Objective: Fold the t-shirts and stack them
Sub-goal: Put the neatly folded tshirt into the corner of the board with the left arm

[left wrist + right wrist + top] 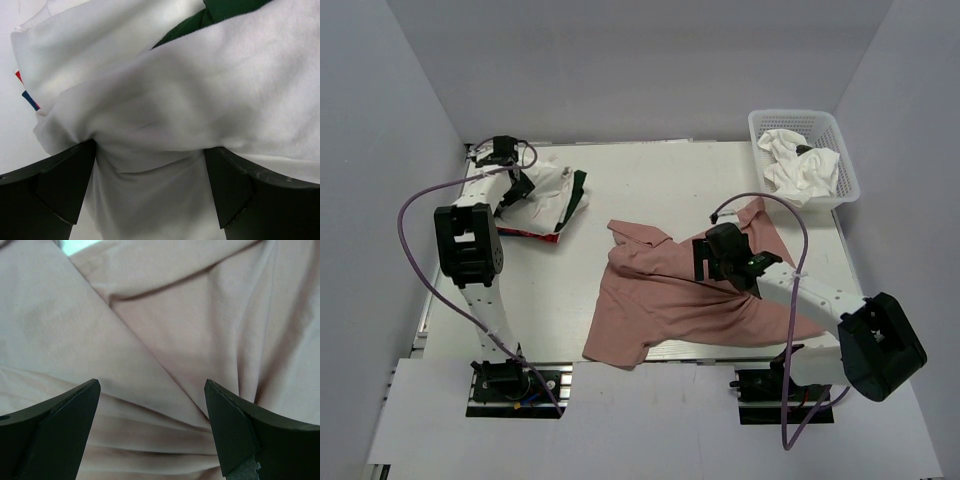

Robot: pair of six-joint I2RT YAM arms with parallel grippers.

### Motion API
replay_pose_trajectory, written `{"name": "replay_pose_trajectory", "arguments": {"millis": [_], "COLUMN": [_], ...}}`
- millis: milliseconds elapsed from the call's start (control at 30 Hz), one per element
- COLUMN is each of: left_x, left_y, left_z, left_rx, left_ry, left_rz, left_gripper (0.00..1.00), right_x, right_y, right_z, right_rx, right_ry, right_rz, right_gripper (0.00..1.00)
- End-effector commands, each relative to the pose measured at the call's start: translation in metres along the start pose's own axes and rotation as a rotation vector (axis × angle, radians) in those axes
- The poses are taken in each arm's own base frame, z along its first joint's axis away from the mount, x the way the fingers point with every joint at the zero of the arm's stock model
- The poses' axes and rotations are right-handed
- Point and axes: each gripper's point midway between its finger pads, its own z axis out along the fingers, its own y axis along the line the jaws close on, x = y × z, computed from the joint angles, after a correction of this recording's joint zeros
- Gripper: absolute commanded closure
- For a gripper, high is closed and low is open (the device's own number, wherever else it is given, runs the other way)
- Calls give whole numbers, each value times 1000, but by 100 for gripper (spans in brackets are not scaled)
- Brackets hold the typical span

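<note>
A dusty pink t-shirt [690, 295] lies rumpled and spread out in the middle of the table. My right gripper [703, 262] hovers low over it, open and empty. The right wrist view shows pink folds [150, 340] between the spread jaws [152, 425]. At the back left is a pile with a white t-shirt [548, 188] on top, dark green cloth [579, 190] at its right and a red edge [525, 233] below. My left gripper [523, 188] is open and pressed into the white shirt [165, 100], with cloth bulging between its jaws [150, 185]. Dark green [210, 12] shows behind.
A white plastic basket [848, 165] stands at the back right with crumpled white shirts [802, 165] in it. Grey walls close in the table on the left, back and right. The pink shirt's hem reaches the table's near edge [650, 362].
</note>
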Motion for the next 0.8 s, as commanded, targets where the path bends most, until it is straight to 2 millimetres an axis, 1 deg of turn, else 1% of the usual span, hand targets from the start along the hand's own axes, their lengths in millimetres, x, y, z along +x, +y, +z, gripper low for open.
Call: {"name": "replay_pose_trajectory", "arguments": {"millis": [0,33,67,200,233,267,300,367,433,467,500,533,567,600,633,700,733,767], "left_x": [17,3,0,-14,-28,-28,-29,-51,-64,-72,-79,-89,-86,-96,-98,-97,-98,-100], "left_y": [10,9,12,23,21,17,21,13,-2,-8,-16,-20,-21,-25,-21,-25,-25,-27], "left_z": [52,55,61,86,87,89,98,99,107,106,109,107,115,109,113,114,111,107], "left_rx": [-50,-54,-67,-145,-137,-131,-135,-79,-9,21,59,72,66,71,64,85,85,101], "left_ry": [96,89,95,99,79,85,94,41,3,-16,-37,-58,-48,-55,-54,-44,-44,-46], "left_rz": [-41,-66,-94,-205,-234,-244,-255,-271,-245,-239,-217,-225,-221,-235,-241,-241,-241,-256], "left_gripper": [0,0,0,0,0,0,0,0,0,0,0,0,0,0,0,0,0,0], "right_x": [-37,-35,-35,-47,-49,-51,-52,-52,-52,-53,-52,-56,-56,-58,-60,-60,-59,-63], "right_y": [7,6,8,12,13,14,14,12,14,13,14,15,16,16,17,22,23,24], "right_z": [1,4,6,13,13,13,15,17,18,18,19,20,19,19,20,21,22,21], "right_rx": [-4,1,1,2,2,-4,1,11,4,9,6,4,1,-4,-4,-27,-33,-39], "right_ry": [-80,-69,-62,-49,-51,-47,-39,-32,-27,-28,-24,-27,-27,-29,-32,-31,-24,-27], "right_rz": [4,-3,-8,-12,-15,-19,-22,-23,-31,-32,-33,-33,-31,-25,-29,-42,-52,-51], "right_gripper": [10,10,10,10,10,10,10,10,10,10,10,10,10,10,10,10,10,10]}}
